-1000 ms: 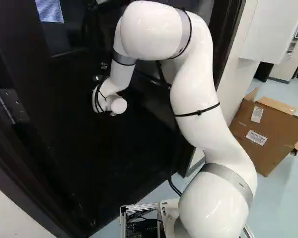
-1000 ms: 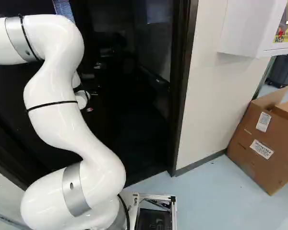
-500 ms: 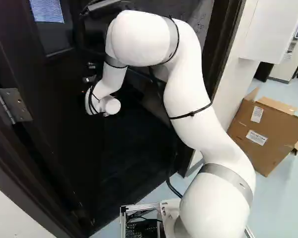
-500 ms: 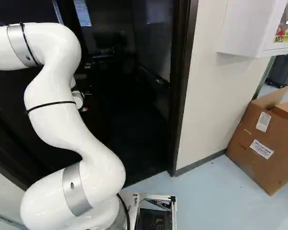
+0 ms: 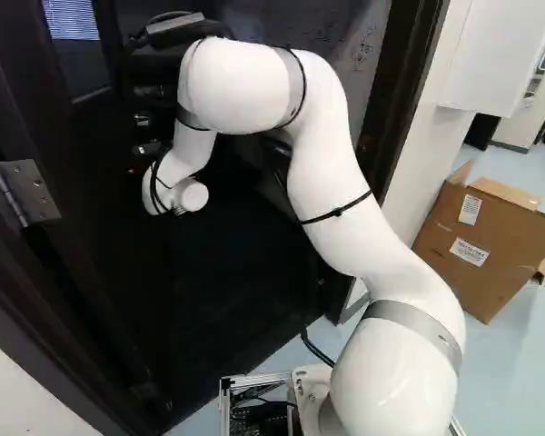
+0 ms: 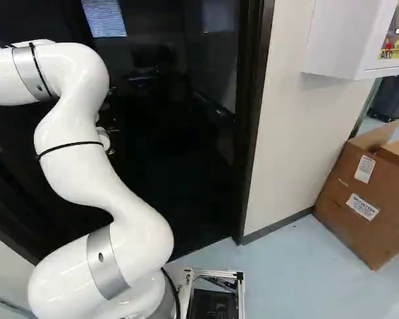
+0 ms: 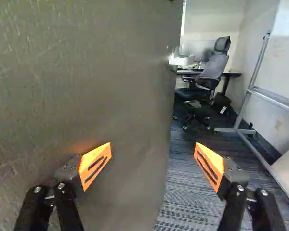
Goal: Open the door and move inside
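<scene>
Noting pale blue floor before the door frame, cardboard box to its right; beyond it, striped carpet, office chair. Door: dark, faintly streaked, swung inward from the frame, partly open. Fingers spread apart.

Beyond the gripper, its own tips lost in darkness in the left base view, the door hides part of the desk. Glare blurs the fitting ahead, possibly a latch. Farther ahead, the metal frame is cut off.
</scene>
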`<state>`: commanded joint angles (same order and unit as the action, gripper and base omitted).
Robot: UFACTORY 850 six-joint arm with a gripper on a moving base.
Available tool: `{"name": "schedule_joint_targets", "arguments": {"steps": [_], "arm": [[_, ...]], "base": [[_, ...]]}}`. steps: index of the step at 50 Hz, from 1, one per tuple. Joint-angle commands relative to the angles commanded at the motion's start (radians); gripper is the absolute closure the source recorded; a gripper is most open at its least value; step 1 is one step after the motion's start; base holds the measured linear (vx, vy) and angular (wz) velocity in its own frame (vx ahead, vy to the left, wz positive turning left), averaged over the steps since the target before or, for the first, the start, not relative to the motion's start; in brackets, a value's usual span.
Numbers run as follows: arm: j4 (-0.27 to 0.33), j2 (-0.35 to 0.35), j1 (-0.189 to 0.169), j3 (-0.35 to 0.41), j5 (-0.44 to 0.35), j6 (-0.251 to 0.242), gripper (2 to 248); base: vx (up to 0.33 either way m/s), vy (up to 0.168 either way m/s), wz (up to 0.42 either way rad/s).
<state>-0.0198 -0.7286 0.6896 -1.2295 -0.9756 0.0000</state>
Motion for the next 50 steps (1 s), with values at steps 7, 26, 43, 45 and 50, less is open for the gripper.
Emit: {"name": "schedule_joint_targets", "arguments": {"steps": [7,26,43,45,50], "arm": [[0.025,-0.021,0.013,-0.029,0.000,0.000,3],[0.099,-0.060,0.050,-0.085,-0.005,0.000,3],[0.171,-0.091,0.082,-0.129,-0.017,0.000,3],[0.179,-0.094,0.085,-0.134,-0.018,0.000,3],[0.191,-0.102,0.092,-0.145,-0.020,0.000,3]], "base": [[0.000,0.000,0.000],[0.000,0.000,0.000],[0.000,0.000,0.000],[0.000,0.000,0.000],[0.000,0.000,0.000]]}}
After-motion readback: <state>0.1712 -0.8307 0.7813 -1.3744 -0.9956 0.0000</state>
